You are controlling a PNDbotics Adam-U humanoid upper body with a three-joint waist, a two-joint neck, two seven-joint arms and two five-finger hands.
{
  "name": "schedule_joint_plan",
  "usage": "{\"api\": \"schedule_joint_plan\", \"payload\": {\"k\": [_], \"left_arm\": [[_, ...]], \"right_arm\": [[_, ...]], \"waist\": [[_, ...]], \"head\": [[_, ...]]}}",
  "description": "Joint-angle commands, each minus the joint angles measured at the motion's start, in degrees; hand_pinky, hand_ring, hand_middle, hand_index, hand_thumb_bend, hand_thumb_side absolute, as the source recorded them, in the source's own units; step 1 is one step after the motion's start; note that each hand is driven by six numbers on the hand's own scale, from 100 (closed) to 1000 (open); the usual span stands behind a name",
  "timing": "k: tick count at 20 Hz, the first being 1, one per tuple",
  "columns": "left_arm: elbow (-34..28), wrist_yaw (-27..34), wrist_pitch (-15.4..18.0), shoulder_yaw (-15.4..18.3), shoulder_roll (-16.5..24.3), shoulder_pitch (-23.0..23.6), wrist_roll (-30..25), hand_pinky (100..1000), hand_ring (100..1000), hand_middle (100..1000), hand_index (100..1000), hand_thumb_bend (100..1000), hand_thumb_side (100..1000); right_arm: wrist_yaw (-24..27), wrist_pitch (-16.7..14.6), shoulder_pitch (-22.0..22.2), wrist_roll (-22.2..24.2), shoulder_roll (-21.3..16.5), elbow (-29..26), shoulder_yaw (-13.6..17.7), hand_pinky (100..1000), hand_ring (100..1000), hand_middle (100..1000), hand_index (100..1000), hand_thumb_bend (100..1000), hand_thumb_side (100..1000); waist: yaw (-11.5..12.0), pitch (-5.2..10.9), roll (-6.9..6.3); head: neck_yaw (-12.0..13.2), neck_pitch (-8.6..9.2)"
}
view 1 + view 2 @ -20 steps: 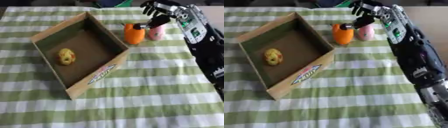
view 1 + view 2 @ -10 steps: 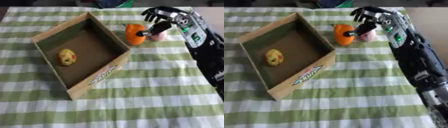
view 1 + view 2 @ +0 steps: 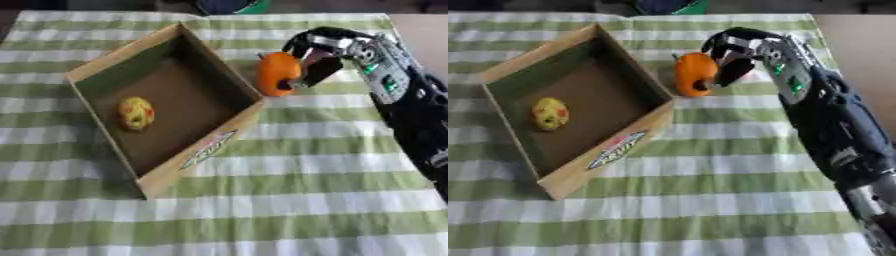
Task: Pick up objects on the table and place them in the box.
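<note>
At the left of the frame the open cardboard box [image 3: 166, 165] sat askew on the green-and-white checked table [image 3: 289, 210], with a yellow, red-flecked fruit [image 3: 136, 113] lying on its floor. Just beyond the box's right corner, in the upper middle, stood the orange object [image 3: 277, 73]. My right hand [image 3: 325, 52] reached in from the upper right, its fingers curled round that orange object's right side.
</note>
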State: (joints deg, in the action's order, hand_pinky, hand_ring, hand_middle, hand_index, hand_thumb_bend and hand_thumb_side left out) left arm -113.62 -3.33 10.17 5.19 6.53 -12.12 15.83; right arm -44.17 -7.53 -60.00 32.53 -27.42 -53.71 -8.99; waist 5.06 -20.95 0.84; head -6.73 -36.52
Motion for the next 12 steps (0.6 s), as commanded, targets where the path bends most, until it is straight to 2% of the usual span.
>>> {"api": "schedule_joint_plan", "payload": {"k": [1,6,7,11,12], "left_arm": [[-0.97,-0.23,-0.18,0.39,0.38,-0.59,0.05,572,706,688,778,100,986],[-0.97,-0.20,-0.35,0.38,0.35,-0.58,-0.04,572,706,689,778,100,985],[-0.97,-0.21,-0.35,0.39,0.36,-0.55,-0.04,572,706,689,778,100,985],[-0.97,-0.26,-0.45,0.36,0.37,-0.50,-0.17,572,707,691,778,100,987],[-0.97,-0.28,-0.48,0.35,0.37,-0.49,-0.22,572,707,691,778,100,987]], "right_arm": [[-1.85,-0.60,-0.68,-0.78,-0.73,0.88,-0.24,743,797,615,828,488,447],[-1.45,0.11,-0.67,-3.84,-0.28,1.03,0.15,708,716,471,689,303,484],[-0.85,0.30,-0.64,-4.33,-0.27,0.66,0.20,703,705,460,679,281,479],[1.96,0.89,-0.52,-4.34,-0.39,-1.95,0.09,685,650,406,648,102,424],[2.71,1.11,-0.50,-3.90,-0.46,-2.56,0.04,680,642,397,642,100,404]], "waist": [[0.08,0.91,-0.06],[0.03,0.91,-0.09],[0.02,0.92,-0.10],[-0.11,0.95,-0.09],[-0.14,0.96,-0.09]], "head": [[0.05,0.73],[0.11,0.66],[0.12,0.62],[0.16,0.49],[0.15,0.49]]}}
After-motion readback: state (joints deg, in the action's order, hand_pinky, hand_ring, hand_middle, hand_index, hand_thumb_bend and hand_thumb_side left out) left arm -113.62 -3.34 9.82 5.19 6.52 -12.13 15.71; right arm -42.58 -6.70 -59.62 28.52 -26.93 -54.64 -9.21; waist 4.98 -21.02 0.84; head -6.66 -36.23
